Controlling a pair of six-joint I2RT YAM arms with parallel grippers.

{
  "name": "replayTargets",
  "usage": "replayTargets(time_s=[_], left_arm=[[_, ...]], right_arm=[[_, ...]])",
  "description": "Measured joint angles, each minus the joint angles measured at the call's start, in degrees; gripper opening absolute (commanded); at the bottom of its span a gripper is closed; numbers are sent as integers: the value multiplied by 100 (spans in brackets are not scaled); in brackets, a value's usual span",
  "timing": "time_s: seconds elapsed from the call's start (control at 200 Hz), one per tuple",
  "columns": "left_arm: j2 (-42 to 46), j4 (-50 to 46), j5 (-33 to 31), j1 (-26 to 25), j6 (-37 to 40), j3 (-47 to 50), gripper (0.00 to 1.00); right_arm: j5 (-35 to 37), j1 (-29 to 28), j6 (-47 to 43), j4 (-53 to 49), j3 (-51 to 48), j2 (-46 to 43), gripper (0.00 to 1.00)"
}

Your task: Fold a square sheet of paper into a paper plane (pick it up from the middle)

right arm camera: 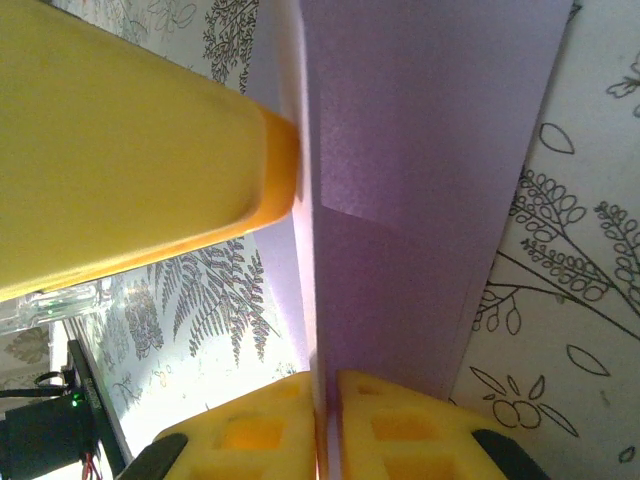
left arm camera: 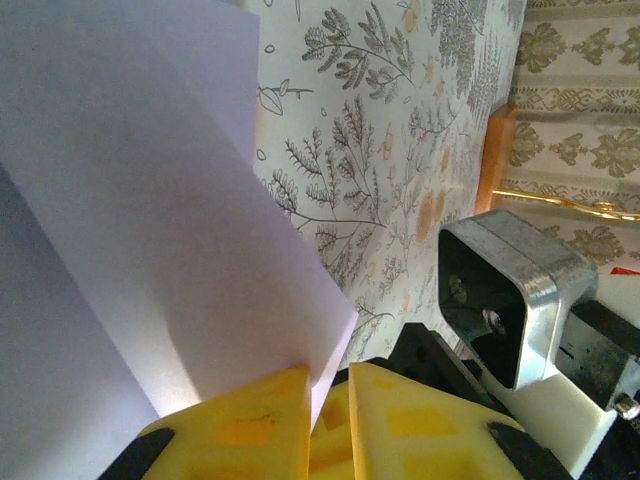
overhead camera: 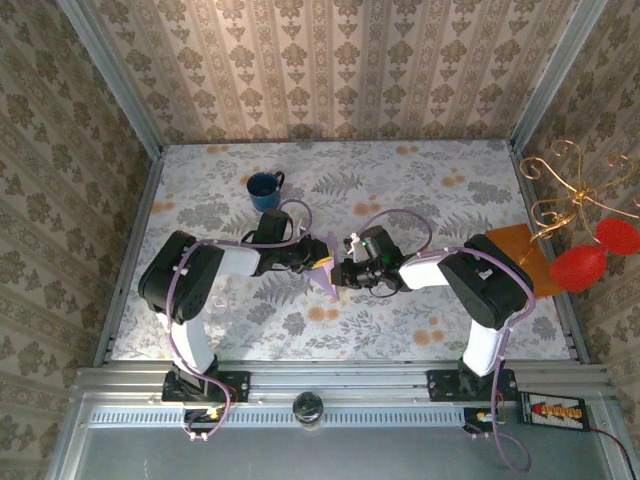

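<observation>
Paper is between the fingers on both sides: the left claw (left arm camera: pixel 328 385) and the right claw (right arm camera: pixel 325 385) are each slightly open around an edge of the square sheet of paper (overhead camera: pixel 326 268). The sheet is already creased and is held over the bench (overhead camera: pixel 420 180), nearer the arms than the blue mug (overhead camera: pixel 265 189), probably so that the next fold can be lined up.

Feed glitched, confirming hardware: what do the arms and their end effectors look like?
The left arm and right arm are black with white lower links and looping lilac cables. The left end effector and right end effector have blocky yellow fingers with recessed pockets.
</observation>
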State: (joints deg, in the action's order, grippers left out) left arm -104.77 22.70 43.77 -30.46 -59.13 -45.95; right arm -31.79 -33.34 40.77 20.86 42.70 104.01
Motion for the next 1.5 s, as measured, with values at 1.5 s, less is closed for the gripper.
replayTargets(time_s=[1.5], left_arm=[[-234, -245, -133, -55, -66, -179, 11]], right_arm=[[1104, -273, 83, -1515, 236, -562, 37]])
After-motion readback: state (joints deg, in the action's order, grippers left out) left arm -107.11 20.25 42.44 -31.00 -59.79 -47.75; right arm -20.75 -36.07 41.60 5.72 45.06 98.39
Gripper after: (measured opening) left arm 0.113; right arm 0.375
